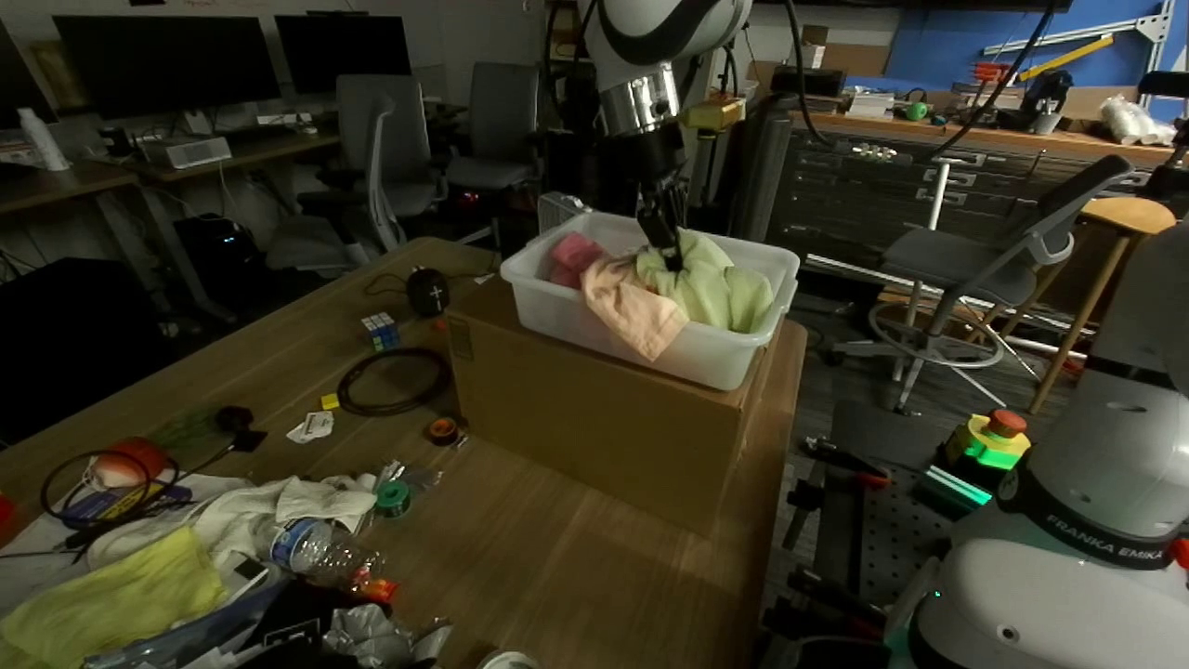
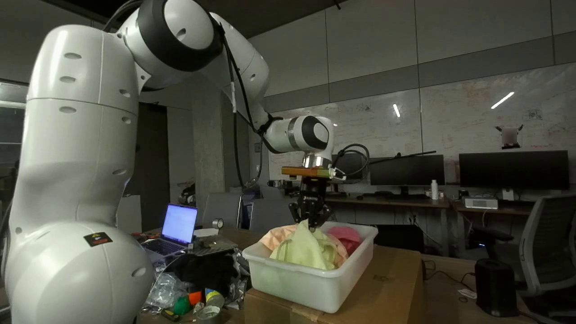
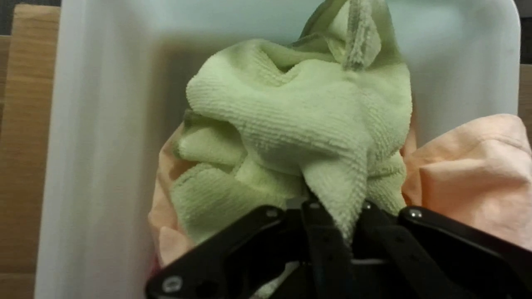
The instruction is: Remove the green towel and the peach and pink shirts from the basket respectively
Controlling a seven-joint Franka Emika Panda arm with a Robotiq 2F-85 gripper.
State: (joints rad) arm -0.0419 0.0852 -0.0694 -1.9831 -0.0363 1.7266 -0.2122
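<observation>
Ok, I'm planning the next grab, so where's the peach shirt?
In an exterior view, the peach shirt hangs over the near rim of the basket, between the pink shirt on its left and the green towel on its right, partly under that towel.

Green towel [image 1: 720, 295], peach shirt [image 1: 633, 307], pink shirt [image 1: 571, 255], in basket [image 1: 713, 358]

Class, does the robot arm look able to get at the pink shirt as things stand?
Probably not yet: its fingers are closed on the green towel, so they seem occupied. Otherwise the way looks fairly free, since part of the pink shirt lies uncovered toward one end of the basket.
</observation>
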